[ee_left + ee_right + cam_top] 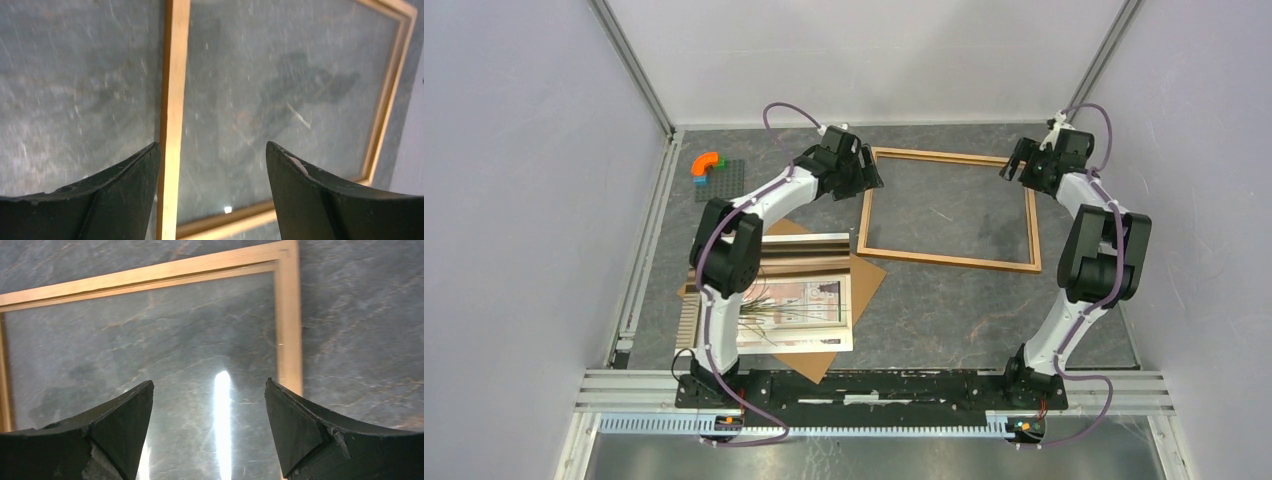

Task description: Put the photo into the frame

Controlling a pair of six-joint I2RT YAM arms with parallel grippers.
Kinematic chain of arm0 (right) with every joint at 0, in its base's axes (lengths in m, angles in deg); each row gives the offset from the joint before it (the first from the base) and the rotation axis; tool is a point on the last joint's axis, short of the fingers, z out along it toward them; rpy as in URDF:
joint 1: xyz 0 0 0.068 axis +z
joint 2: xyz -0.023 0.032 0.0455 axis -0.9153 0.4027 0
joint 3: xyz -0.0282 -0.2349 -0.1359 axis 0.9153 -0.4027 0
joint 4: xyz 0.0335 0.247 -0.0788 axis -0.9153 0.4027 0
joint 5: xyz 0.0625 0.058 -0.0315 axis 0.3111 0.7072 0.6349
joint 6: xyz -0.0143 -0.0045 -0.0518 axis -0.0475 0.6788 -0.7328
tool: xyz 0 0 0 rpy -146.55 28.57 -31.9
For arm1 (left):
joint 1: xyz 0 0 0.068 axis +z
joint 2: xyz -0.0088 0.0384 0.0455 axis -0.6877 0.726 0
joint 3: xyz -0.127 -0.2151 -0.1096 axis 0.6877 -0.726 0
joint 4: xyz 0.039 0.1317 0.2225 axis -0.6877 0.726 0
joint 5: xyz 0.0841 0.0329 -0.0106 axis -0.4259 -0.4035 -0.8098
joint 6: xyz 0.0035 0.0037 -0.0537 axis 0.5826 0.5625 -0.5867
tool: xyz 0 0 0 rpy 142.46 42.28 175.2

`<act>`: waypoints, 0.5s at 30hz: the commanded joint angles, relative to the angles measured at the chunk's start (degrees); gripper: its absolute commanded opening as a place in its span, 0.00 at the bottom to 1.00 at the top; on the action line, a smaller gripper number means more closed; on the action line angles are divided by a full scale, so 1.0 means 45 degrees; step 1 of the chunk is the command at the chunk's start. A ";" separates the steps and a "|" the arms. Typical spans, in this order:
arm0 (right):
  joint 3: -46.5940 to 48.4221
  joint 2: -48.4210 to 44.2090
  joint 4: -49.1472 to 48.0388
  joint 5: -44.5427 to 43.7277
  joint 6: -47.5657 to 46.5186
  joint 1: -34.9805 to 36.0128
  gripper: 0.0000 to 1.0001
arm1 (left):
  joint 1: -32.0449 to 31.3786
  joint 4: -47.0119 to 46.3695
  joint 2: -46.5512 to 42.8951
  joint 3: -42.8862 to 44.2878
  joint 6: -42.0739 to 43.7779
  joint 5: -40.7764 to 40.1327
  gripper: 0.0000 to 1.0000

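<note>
The frame lies flat and unfilled at the far side of the table, apart from the photo resting on the brown board by my left base, so I hover my left gripper and right gripper, jaws spread and empty, over its far corners, probably to reposition it.

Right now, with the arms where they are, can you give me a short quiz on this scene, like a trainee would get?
1. True or false: the photo already lies inside the frame.
2. The left gripper hovers over: A) the frame's left edge, B) the photo, C) the brown board.
3. Fill in: the right gripper holds ____.
Key: 1 false, the photo lies on the brown board, apart from the frame. 2 A. 3 nothing; it is open.
</note>
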 commanded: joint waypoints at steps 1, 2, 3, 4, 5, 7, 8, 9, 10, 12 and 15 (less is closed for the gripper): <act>0.0635 0.0481 -0.0269 -0.0227 -0.0351 -0.0636 0.87 | 0.0004 -0.0811 0.1391 0.1893 -0.0796 -0.1895 0.81; 0.0602 0.0550 -0.0381 -0.0244 -0.0360 -0.0713 0.87 | -0.0003 -0.0753 0.1621 0.2062 -0.0968 -0.2099 0.81; 0.0571 0.0605 -0.0464 -0.0251 -0.0335 -0.0799 0.87 | 0.0001 -0.0743 0.1765 0.2129 -0.1192 -0.2372 0.81; 0.0543 0.0709 -0.0528 -0.0205 -0.0286 -0.0868 0.87 | 0.0001 -0.0752 0.1887 0.2092 -0.1421 -0.2625 0.81; 0.0550 0.0824 -0.0548 -0.0184 -0.0237 -0.0957 0.87 | 0.0001 -0.0900 0.1967 0.1974 -0.1677 -0.2850 0.81; 0.0485 0.0981 -0.0617 -0.0180 -0.0122 -0.1084 0.87 | -0.0019 -0.1418 0.2137 0.1747 -0.1821 -0.2923 0.80; 0.0454 0.1028 -0.0612 -0.0156 -0.0074 -0.1134 0.86 | 0.0001 -0.1504 0.2265 0.1777 -0.1750 -0.2857 0.79; 0.0436 0.1024 -0.0613 -0.0183 -0.0057 -0.1182 0.86 | -0.0008 -0.1513 0.2383 0.1793 -0.1715 -0.2863 0.78; 0.0327 0.0979 -0.0739 -0.0204 -0.0036 -0.1187 0.85 | -0.0017 -0.1691 0.2492 0.1741 -0.1704 -0.2707 0.77; 0.0092 0.0879 -0.1038 -0.0110 0.0066 -0.1185 0.84 | -0.0018 -0.2089 0.2651 0.1710 -0.1535 -0.2202 0.76; -0.0175 0.0960 -0.1714 0.0378 0.0361 -0.1185 0.80 | -0.0066 -0.2474 0.2808 0.1715 -0.1276 -0.1771 0.73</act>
